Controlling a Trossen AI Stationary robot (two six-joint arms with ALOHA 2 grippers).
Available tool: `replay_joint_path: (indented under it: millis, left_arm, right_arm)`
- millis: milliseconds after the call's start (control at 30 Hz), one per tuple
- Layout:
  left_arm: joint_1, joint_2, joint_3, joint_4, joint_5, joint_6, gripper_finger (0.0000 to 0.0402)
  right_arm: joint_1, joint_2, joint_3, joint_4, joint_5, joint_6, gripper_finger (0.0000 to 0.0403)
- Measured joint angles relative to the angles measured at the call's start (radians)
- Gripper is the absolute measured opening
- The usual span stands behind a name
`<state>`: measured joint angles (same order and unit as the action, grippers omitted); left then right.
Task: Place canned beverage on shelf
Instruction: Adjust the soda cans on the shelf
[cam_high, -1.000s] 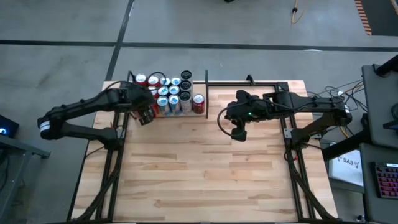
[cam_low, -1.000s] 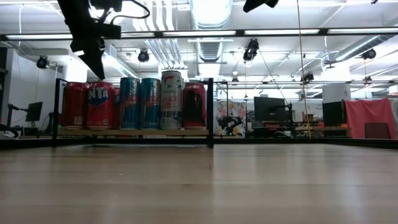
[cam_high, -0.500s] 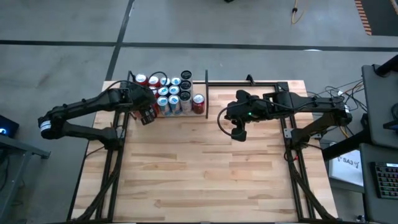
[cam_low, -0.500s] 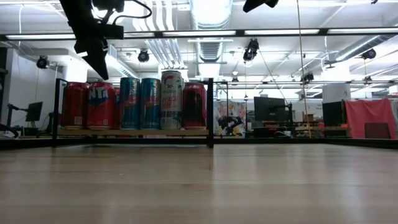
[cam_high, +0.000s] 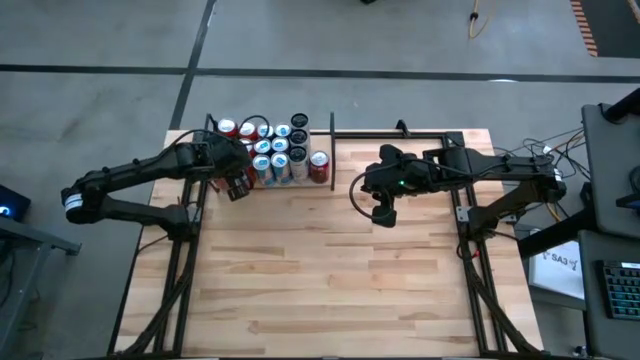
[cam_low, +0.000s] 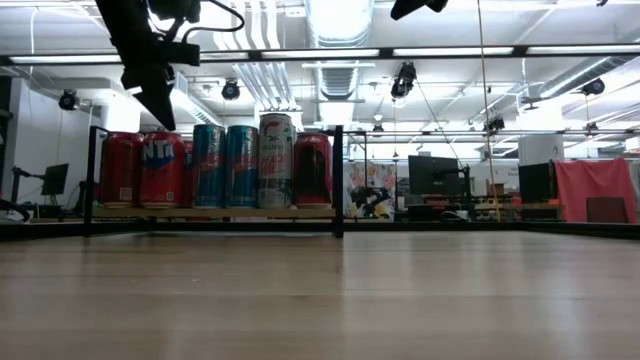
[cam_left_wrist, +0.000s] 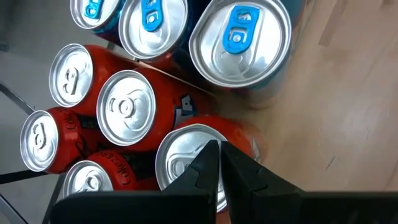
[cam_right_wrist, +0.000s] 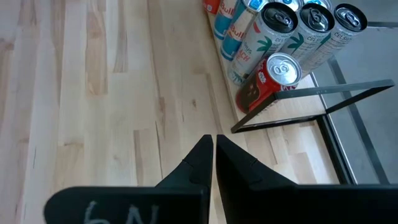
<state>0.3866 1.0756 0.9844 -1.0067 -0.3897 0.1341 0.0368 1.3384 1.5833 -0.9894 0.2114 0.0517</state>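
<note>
The left claw (cam_high: 236, 190) hovers pinched shut and empty, barely shifted, above the red cans (cam_low: 142, 169) packed into the narrow black-framed wooden shelf (cam_low: 215, 212), right claw (cam_high: 381, 214) shut over the table (cam_high: 330, 270)

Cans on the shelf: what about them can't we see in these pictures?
- Low view: back rows of cans hidden behind the front row.
- High view: can labels too small to read; left tool covers some cans.
- Left wrist view: nearest red can partly behind the tool's fingers.
- Right wrist view: the shelf cut off by the edge.
</note>
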Motion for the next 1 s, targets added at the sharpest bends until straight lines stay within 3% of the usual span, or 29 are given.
replay_joint_path:
  millis: [767, 1000]
  left_arm:
    - [0.001, -0.001, -0.028, 0.057, 0.014, 0.018, 0.0]
    - [0.001, -0.013, -0.006, 0.055, -0.061, 0.022, 0.0]
  right_arm:
    - [0.0, 0.0, -0.001, 0.006, 0.001, 0.0, 0.0009]
    - [0.0, 0.0, -0.001, 0.008, 0.0, 0.0, 0.0009]
